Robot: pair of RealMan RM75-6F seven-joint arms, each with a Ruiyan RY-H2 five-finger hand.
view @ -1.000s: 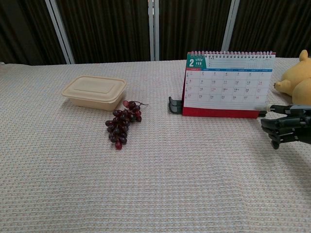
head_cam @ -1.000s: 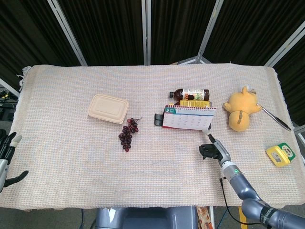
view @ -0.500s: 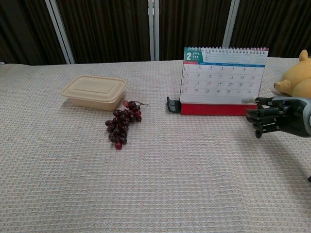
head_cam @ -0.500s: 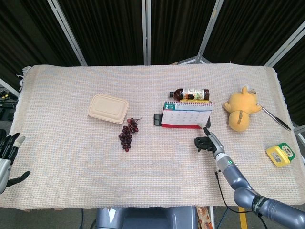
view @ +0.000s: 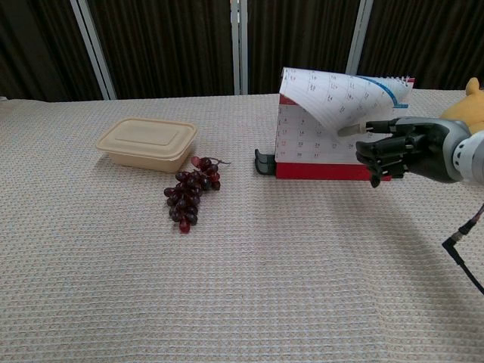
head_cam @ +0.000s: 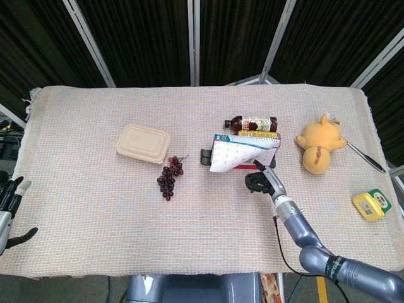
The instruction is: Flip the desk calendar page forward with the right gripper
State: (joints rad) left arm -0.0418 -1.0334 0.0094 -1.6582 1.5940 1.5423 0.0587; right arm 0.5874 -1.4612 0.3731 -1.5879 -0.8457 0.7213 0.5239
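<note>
The desk calendar (head_cam: pixel 235 156) (view: pixel 315 141) stands on its red base at the middle right of the table. Its top page is lifted and curls up and over toward the spiral binding. My right hand (head_cam: pixel 258 181) (view: pixel 398 147) is just in front of the calendar's right part. One outstretched finger (view: pixel 354 129) touches the raised page from below, and the other fingers are curled in. My left hand (head_cam: pixel 9 209) hangs off the table's left edge with its fingers apart, holding nothing.
A beige lunch box (head_cam: pixel 143 143) (view: pixel 147 142) and a bunch of dark grapes (head_cam: pixel 169 177) (view: pixel 189 197) lie left of the calendar. A black clip (view: pixel 265 162) sits at its left foot, a bottle (head_cam: pixel 252 123) behind it. A yellow plush toy (head_cam: pixel 319 148) and a small yellow box (head_cam: pixel 371 204) are on the right.
My right hand moved left and up along the calendar's front. The top page, flat before, now rises and curls back over the binding. The calendar slid slightly left.
</note>
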